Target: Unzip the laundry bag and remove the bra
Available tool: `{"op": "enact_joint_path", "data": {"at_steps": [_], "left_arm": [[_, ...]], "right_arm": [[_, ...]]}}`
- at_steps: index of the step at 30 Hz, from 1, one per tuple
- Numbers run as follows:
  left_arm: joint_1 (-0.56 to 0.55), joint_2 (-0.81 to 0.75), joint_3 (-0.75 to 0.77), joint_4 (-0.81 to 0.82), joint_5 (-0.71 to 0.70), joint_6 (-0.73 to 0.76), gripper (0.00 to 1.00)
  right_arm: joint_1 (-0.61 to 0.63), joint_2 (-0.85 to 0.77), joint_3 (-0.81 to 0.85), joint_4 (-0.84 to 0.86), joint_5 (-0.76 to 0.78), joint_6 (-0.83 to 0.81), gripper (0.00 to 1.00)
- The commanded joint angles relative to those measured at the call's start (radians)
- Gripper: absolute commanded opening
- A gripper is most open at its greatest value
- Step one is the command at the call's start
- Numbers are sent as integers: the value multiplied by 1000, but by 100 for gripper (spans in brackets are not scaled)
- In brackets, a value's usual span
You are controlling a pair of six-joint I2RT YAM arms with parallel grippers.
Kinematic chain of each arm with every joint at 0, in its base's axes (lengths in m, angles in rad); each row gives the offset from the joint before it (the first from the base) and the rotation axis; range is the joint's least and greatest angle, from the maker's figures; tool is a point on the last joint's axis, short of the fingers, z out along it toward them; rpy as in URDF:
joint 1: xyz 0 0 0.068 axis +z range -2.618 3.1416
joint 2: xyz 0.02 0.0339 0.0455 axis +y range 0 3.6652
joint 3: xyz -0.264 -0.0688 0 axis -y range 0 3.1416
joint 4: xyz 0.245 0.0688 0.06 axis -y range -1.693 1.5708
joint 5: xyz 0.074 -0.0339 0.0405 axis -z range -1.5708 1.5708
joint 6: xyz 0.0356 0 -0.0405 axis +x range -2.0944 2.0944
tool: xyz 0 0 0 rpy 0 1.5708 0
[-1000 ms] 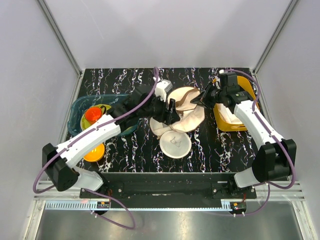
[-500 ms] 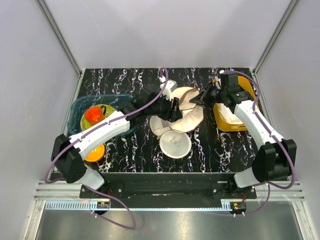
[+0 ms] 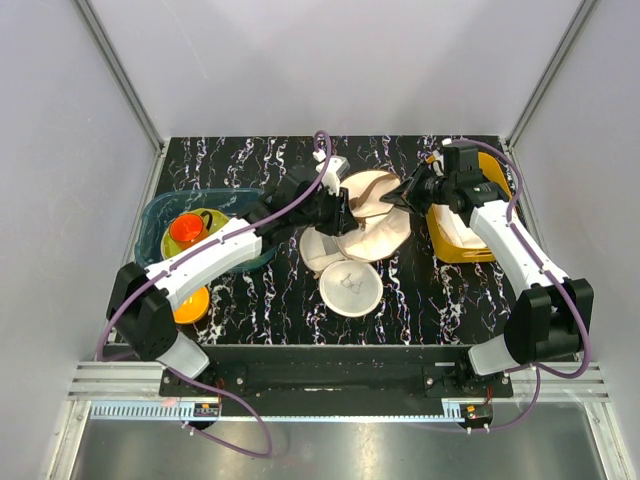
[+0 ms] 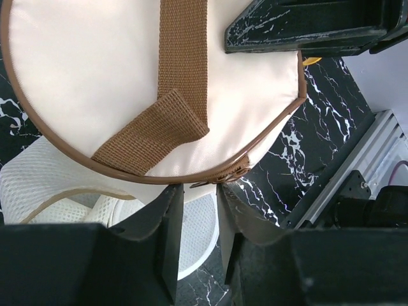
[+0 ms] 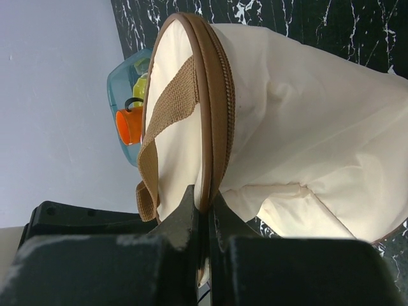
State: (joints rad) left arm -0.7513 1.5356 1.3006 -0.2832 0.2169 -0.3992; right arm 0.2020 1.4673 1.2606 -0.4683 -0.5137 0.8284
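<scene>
The cream laundry bag (image 3: 375, 215) with its brown zipper band lies mid-table, one rim lifted. My right gripper (image 3: 402, 196) is shut on that brown zipper band (image 5: 213, 95) and holds the rim up; the right wrist view shows the jaws (image 5: 205, 197) pinching it. My left gripper (image 3: 342, 212) is at the bag's left edge. In the left wrist view it is open (image 4: 199, 191), and the brown zipper pull (image 4: 231, 173) sits just beyond the fingertips, not gripped. A brown webbing handle (image 4: 172, 95) crosses the bag's flat face. The bra is hidden.
A whiter round mesh bag (image 3: 350, 287) lies in front of the laundry bag, with another whitish mesh piece (image 3: 315, 250) beside it. A yellow tub (image 3: 455, 235) stands at the right. A teal tray (image 3: 160, 215) with an orange cup (image 3: 185, 230) and an orange bowl (image 3: 190, 305) are at the left.
My left gripper has moved back and slightly right, up to the bag's rim near the zipper pull. The right gripper has kept its hold on the band.
</scene>
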Motion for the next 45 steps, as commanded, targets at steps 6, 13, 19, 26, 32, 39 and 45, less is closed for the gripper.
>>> {"op": "enact_joint_path", "data": {"at_steps": [6, 13, 19, 26, 32, 39, 45], "left_arm": [[4, 4, 8, 141, 59, -39, 40], [30, 69, 15, 190, 231, -133, 33], [33, 86, 37, 196, 190, -132, 29], [33, 61, 6, 206, 171, -128, 48], [36, 37, -29, 233, 110, -144, 31], [44, 1, -50, 233, 59, -139, 18], [56, -12, -47, 207, 53, -132, 0]], "right_arm": [[7, -35, 30, 45, -78, 31, 0], [-3, -15, 37, 51, -97, 38, 0], [-4, -4, 48, 54, -114, 38, 0], [-7, -2, 42, 59, -118, 38, 0], [-6, -5, 43, 65, -129, 40, 0], [-9, -18, 16, 68, -121, 35, 0], [-10, -25, -3, 66, -115, 28, 0]]}}
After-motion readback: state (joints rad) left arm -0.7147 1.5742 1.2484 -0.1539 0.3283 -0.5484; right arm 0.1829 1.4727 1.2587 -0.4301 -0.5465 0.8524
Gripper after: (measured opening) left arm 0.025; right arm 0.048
